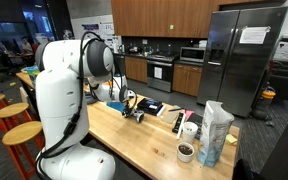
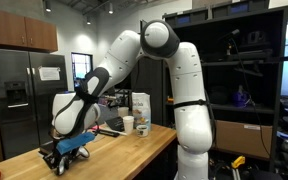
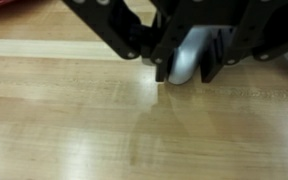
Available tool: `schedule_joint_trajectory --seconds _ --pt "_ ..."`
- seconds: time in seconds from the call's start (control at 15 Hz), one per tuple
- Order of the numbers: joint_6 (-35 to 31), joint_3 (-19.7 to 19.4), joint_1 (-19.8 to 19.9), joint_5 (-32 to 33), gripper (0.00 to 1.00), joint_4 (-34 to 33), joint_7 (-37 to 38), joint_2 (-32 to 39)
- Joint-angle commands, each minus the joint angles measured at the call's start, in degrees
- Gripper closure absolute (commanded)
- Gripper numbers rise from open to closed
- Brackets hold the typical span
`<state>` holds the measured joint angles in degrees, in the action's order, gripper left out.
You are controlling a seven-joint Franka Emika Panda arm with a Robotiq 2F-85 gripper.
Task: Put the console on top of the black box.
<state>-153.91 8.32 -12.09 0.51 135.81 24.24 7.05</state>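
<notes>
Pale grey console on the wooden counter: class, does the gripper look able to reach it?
Likely yes: in the wrist view the gripper sits astride the pale grey console, nothing blocking.

- Robot arm [image 1: 59, 90]: glossy white shells with black joints.
- Gripper [image 3: 184, 74]: black all over.
- Console [image 3: 182, 58]: pale grey-white in the wrist view.
- Countertop [image 3: 94, 120]: light honey wood with a fine straight grain and a few darker streaks.
- Stools [image 1: 22, 132], near left in an exterior view: yellowish wooden seats.
- Refrigerator [image 1: 242, 60], far right: dark steel grey, with a white paper sheet [image 1: 254, 35] on its door.
- Cabinets [image 1: 159, 17], far: warm mid-brown wood.
- Bag [image 1: 216, 135], near right: white tinged with pale blue.
</notes>
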Motion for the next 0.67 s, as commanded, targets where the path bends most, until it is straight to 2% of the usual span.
schedule_joint_trajectory --seconds 0.0,0.6 --pt "2.7 -0.4 -1.2 3.7 0.86 0.7 3.8 -3.0" --pt "4.0 0.2 -1.2 5.6 0.86 1.1 5.1 -5.5"
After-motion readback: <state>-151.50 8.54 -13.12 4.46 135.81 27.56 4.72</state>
